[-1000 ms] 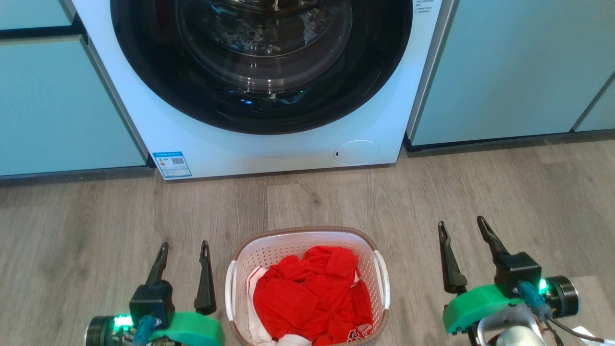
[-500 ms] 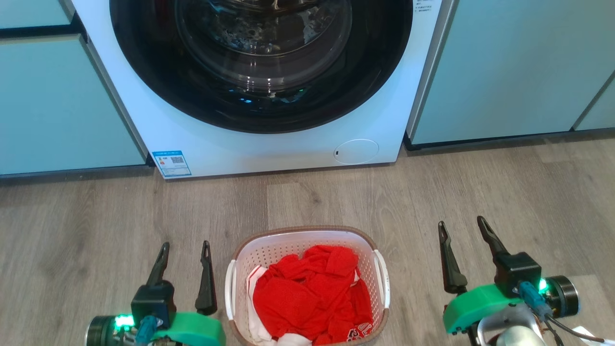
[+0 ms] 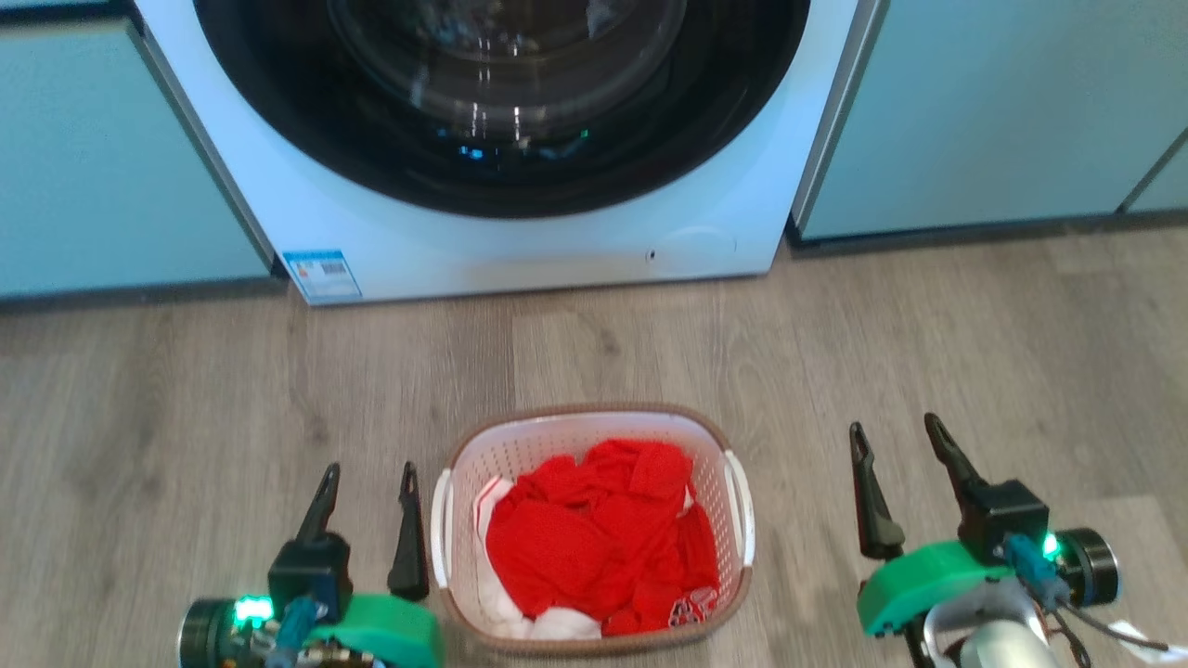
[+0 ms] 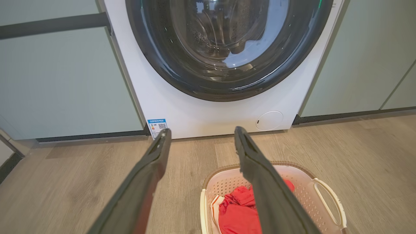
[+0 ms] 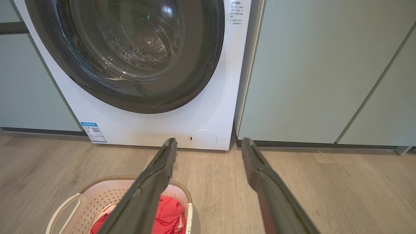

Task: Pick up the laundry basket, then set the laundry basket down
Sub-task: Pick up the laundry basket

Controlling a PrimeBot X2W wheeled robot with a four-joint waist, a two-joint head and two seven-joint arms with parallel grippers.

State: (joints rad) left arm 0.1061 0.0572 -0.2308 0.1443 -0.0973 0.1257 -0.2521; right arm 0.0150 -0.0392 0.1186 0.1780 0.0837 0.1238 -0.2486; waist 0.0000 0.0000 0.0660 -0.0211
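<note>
Where the basket is: I see the laundry basket (image 3: 557, 445) on the wooden floor (image 3: 186, 399), in front of the washing machine (image 3: 520, 250) and between my two grippers.
Left gripper: the left gripper (image 3: 368, 473) is just beside the basket's left handle (image 3: 439, 529). Its inner finger is close to the handle, and I see no contact. The two fingers stand parted with nothing between them.
Right gripper: the right gripper (image 3: 893, 425) is well apart from the basket's right handle (image 3: 742, 510), with bare floor between. Its fingers are also spread and hold nothing.
Left wrist view: the left gripper (image 4: 202, 130) points at the foot of the machine, and the basket (image 4: 302, 195) lies low and to the right, partly behind the right-hand finger.
Right wrist view: the right gripper (image 5: 208, 139) also points at the foot of the machine, and the basket (image 5: 94, 201) lies low and to the left, crossed by the left-hand finger.
How the basket looks: it is small and rounded-rectangular, with white perforated walls, a brown rim and a white handle on each side. It is heaped with red clothes (image 3: 594, 538), and some white cloth (image 3: 557, 626) shows at the near end.
Hard to make out: my head view is slightly blurred, so I cannot read the print on the red clothes. Both wrist views cut off the basket's near end at the bottom edge. The top of the machine's door is out of frame.
</note>
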